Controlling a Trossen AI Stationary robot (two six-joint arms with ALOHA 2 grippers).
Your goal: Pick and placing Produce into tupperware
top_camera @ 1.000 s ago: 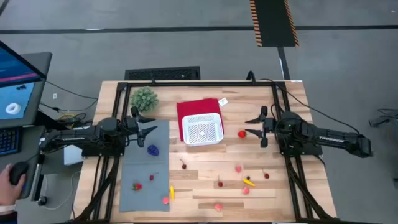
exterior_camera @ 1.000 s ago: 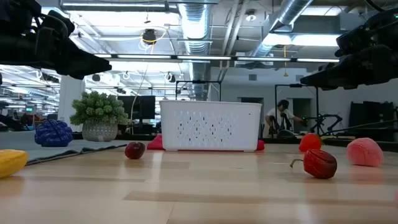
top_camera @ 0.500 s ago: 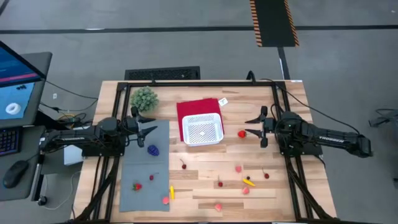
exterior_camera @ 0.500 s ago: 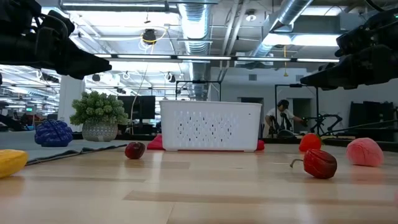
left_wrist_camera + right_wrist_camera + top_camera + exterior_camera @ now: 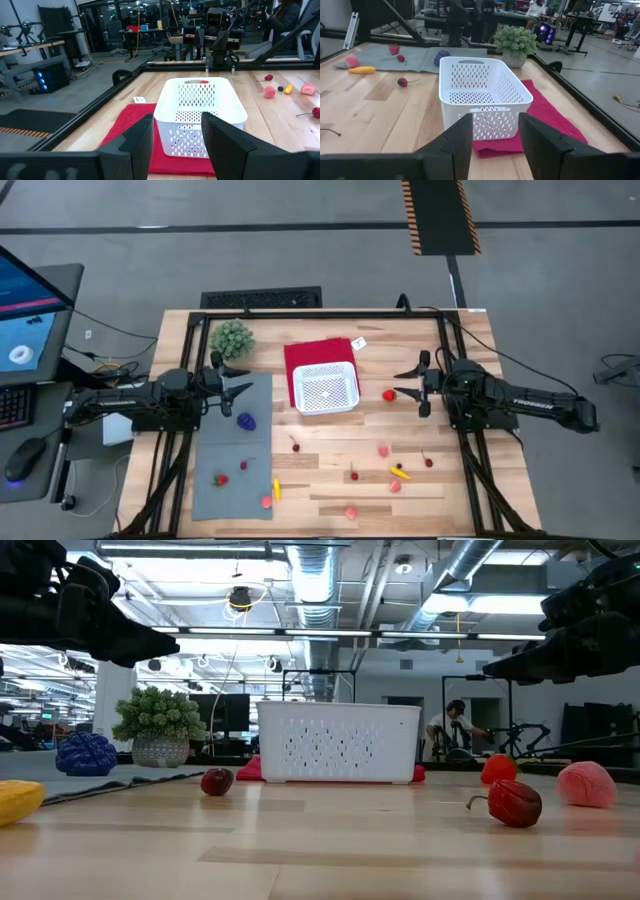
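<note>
A white basket [image 5: 325, 389] on a red cloth [image 5: 305, 355] stands mid-table between 2 raised arms, its top open from above. A green plant [image 5: 232, 338] stands near its left. Bare wood lies on either side; small fruits [image 5: 383, 450] dot the near half.

My own finger bases run off the left wrist picture's edge; same in the right wrist view [image 5: 457, 137]. From above, the produce [image 5: 354, 476] in front of the tupperware [image 5: 324, 390] is specks, kinds unreadable. Tupperware wall hides most of one red piece [image 5: 200, 82] behind it. Low view: red cloth [image 5: 250, 769] mostly hidden behind the tupperware, yellow piece [image 5: 15, 800] cut by the picture's edge, both my arms only partly in view.
</note>
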